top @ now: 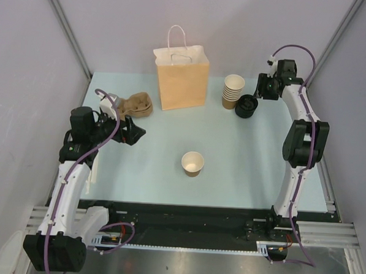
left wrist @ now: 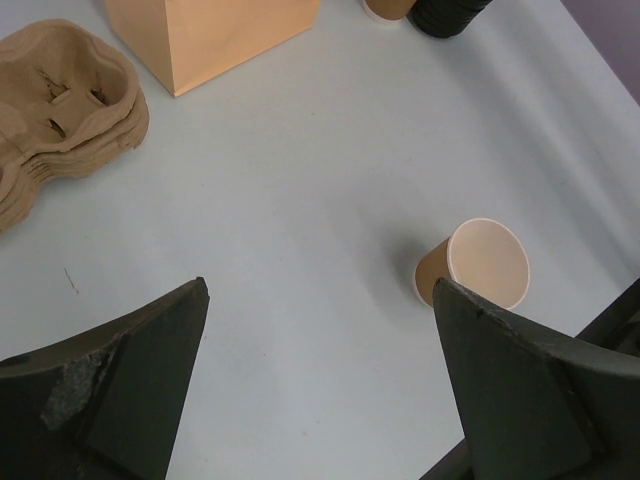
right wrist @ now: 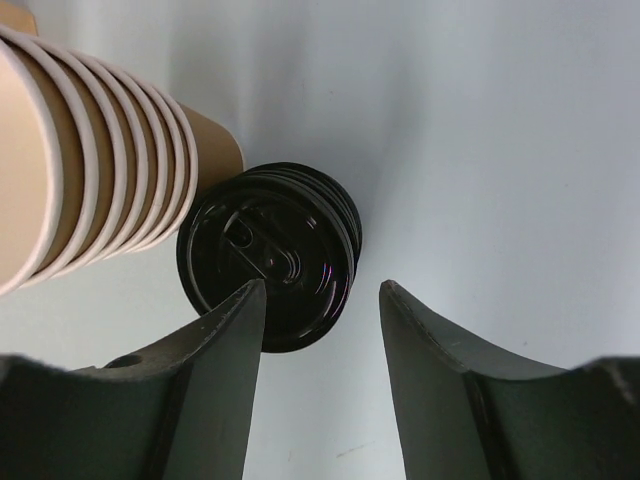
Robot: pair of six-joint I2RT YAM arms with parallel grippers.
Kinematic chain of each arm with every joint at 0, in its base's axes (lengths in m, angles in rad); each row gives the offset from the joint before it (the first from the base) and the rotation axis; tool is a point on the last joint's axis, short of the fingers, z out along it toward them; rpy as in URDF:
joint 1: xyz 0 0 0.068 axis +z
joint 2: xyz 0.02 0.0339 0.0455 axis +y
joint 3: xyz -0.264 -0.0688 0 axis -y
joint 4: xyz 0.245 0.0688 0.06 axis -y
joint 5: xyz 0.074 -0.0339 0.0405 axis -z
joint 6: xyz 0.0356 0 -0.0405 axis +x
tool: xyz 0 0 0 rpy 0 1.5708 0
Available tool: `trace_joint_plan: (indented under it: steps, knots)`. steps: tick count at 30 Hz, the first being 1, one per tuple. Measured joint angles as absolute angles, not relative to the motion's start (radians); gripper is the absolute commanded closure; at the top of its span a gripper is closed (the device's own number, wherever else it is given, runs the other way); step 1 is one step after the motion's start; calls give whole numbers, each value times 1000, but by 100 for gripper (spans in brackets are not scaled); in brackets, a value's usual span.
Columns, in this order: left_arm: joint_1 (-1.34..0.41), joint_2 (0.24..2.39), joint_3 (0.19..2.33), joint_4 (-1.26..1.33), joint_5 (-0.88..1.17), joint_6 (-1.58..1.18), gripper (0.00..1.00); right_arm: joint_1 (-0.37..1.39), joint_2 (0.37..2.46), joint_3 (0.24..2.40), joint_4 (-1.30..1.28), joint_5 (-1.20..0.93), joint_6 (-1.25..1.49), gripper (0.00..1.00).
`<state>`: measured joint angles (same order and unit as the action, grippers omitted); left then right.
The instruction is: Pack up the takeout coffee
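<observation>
Kraft cup (top: 192, 164) open-topped mid-table; right claw (right wrist: 322, 295) parted above black lid stack (right wrist: 265, 255).

A pale blue table (top: 242, 171) stands between plain grey walls (top: 250, 24), evenly lit.

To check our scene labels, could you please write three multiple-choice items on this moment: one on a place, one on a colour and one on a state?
1. In the top view, where does the paper bag stand relative to the cup stack?
A. to its left
B. to its right
C. nearer the arms' bases

2. What colour are the stacked lids?
A. white
B. black
C. tan

3. How is the lone cup in the middle?
A. lidded
B. lying on its side
C. upright, lidless

Answers:
1 A, the bag stands left of the stack.
2 B, the right wrist view shows them black.
3 C, its open mouth faces up.
</observation>
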<state>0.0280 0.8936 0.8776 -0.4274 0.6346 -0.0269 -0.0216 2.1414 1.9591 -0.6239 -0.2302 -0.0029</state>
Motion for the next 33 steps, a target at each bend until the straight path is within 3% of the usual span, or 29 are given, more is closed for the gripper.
trace_joint_plan:
  steps: [12,18,33]
  knots:
    - [28,899,878,-427,635,-27,0,-17,2201,1975,-632,-216,-2,52]
    - [28,899,878,-427,635,-27,0,-16,2216,1991,-633,-213,0,66]
    - [28,906,878,-420,634,-27,1,-16,2220,1999,-635,-213,1,67]
